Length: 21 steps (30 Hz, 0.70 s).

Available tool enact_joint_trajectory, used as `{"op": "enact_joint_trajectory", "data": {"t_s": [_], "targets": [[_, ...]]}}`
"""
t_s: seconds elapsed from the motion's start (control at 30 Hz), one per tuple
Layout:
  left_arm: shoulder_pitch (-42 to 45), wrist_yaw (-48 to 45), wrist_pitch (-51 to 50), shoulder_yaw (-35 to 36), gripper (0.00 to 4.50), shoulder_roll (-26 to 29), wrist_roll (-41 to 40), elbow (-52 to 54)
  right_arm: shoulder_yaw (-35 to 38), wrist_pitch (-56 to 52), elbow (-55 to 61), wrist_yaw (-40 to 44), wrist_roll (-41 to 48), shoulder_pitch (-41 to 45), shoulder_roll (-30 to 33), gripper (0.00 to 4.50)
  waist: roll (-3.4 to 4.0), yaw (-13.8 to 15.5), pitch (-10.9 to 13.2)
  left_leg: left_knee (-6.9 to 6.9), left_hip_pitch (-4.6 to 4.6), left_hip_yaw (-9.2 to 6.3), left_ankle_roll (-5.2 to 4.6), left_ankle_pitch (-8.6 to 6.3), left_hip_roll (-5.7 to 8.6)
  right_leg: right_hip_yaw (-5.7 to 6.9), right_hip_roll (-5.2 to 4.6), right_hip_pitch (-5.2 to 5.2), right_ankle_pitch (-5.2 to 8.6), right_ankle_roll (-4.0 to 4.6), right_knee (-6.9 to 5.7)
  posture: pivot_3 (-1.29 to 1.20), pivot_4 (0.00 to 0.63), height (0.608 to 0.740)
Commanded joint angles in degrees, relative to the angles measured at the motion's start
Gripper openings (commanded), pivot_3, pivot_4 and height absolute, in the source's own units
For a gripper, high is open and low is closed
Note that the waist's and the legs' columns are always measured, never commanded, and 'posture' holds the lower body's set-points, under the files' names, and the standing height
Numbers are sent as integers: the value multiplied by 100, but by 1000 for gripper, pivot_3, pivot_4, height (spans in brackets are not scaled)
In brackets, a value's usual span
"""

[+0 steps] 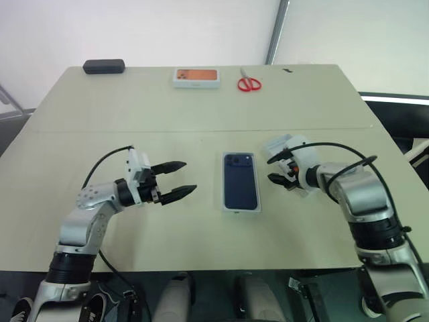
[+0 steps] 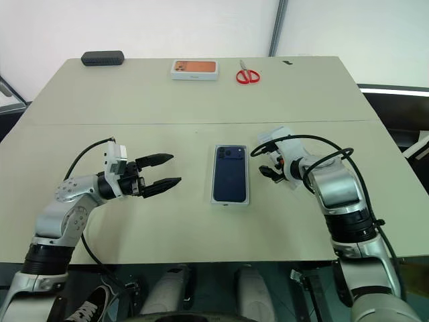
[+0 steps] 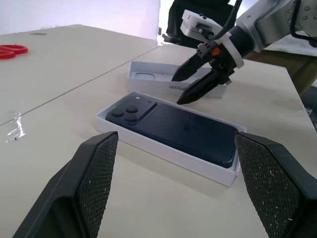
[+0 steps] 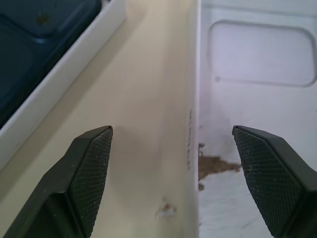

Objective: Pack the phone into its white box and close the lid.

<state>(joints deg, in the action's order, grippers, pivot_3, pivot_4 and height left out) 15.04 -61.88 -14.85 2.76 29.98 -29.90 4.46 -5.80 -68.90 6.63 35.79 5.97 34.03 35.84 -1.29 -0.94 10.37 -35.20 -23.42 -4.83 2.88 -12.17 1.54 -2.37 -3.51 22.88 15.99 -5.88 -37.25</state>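
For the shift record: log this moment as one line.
phone: in white box | lid: off, beside box | left gripper: open | right gripper: open over lid

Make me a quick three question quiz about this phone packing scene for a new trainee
1. True or false: the phone already lies in the white box.
2. Which fingers hover over the lid: A left, B right?
3. Fill in: the red ____ lie at the table's far edge.

Key: 1 true. 2 B, the right gripper, fingers open astride the lid's near wall. 3 scissors.
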Motion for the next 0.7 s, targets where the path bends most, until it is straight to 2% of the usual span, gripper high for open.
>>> {"op": "enact_joint_trajectory", "data": {"t_s": [0.03, 0.33, 0.67, 0.7], "targets": [[-4, 56, -2, -57, 3919, -54, -23, 170, -46, -233, -166, 259, 206, 416, 298, 4041, 0, 0, 0, 0, 0, 1, 0, 0, 0, 0, 0, 0, 0, 0, 0, 0, 150, 740], [-78, 256, 20, -134, 3919, -163, -18, 305, -707, -214, -178, 405, 256, 483, 544, 4041, 1, -3, 1, -2, 0, 3, -1, 0, -4, 2, 6, -2, 0, 0, 0, 0, 150, 740], [-268, 459, 27, -198, 3919, -249, -18, 529, -883, -47, -416, 433, 223, 572, 578, 4041, 0, -8, 0, -2, 2, 3, -1, -1, -4, 2, 6, -3, 0, 0, 0, 0, 150, 740], [-255, 479, 33, -196, 3964, -261, -19, 523, -889, -23, -456, 408, 200, 571, 576, 3812, 0, -8, 0, -2, 2, 2, -1, -1, -4, 2, 6, -4, 0, 0, 1, 0, 150, 740]]}}
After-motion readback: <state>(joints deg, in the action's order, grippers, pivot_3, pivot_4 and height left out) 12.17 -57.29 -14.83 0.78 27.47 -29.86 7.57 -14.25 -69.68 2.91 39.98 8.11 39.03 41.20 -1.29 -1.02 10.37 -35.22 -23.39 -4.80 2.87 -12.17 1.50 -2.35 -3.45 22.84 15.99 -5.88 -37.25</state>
